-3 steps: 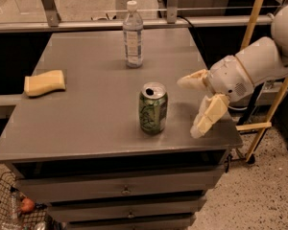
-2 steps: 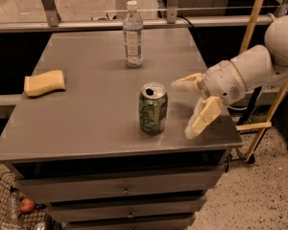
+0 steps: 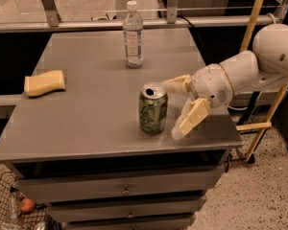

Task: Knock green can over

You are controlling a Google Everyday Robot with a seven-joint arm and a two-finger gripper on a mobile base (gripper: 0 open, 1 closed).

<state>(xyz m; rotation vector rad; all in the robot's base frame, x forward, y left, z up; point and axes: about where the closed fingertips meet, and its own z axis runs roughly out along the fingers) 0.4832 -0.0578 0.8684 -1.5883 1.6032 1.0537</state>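
Nearest the camera is the front edge of the tabletop (image 3: 86, 123), with drawers (image 3: 125, 190) underneath. Just back from that edge the green can (image 3: 153, 110) stands upright, pull-tab hole on top. My end effector (image 3: 170, 108) is right beside it on the camera's right, fingers spread wide apart and holding nothing. One finger sits low near the can's base, the other is up level with the rim. Honestly can't tell from this angle whether that upper finger is touching the rim or just shy of it.

So I'd call this the closing-in step, and the knock itself isn't done yet. The next move, as I read it, is to close the fingers around the can's body.

Further back there's a yellow sponge (image 3: 44, 82) off to the camera's left. At the far end is a clear water bottle (image 3: 133, 32), well apart from all this.
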